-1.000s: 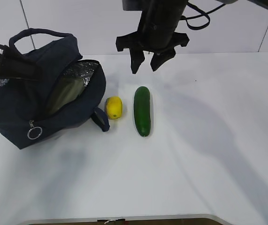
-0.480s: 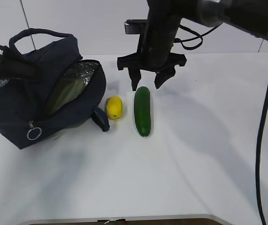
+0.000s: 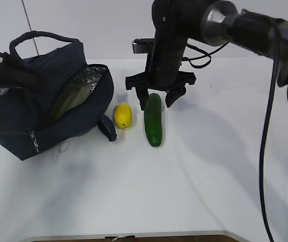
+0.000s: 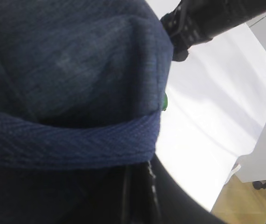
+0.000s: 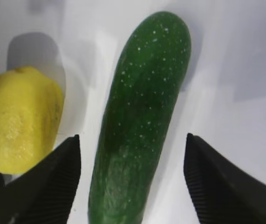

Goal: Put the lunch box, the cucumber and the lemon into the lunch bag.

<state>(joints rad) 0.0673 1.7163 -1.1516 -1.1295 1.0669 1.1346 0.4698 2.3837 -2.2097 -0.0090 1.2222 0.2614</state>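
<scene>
The right hand (image 3: 156,99) is spread wide above the cucumber's (image 3: 153,120) far end on the desk (image 3: 209,166); the lemon (image 5: 21,119) (just beside) could be knocked. The left hand, pinched on the lunch bag (image 3: 22,116), is visible.

The right pincer (image 3: 155,99) now sits lower than one second ago: it has descended from above the far end of the cucumber (image 3: 153,120) until its fingertips (image 3: 140,102) hover a little above that end, one to each side. Its jaws stand wider than before and do not touch the cucumber. On the lunch bag (image 3: 43,113), the silver ring pull no longer hangs in its earlier position at the near corner; only a blurred trace shows there.
</scene>
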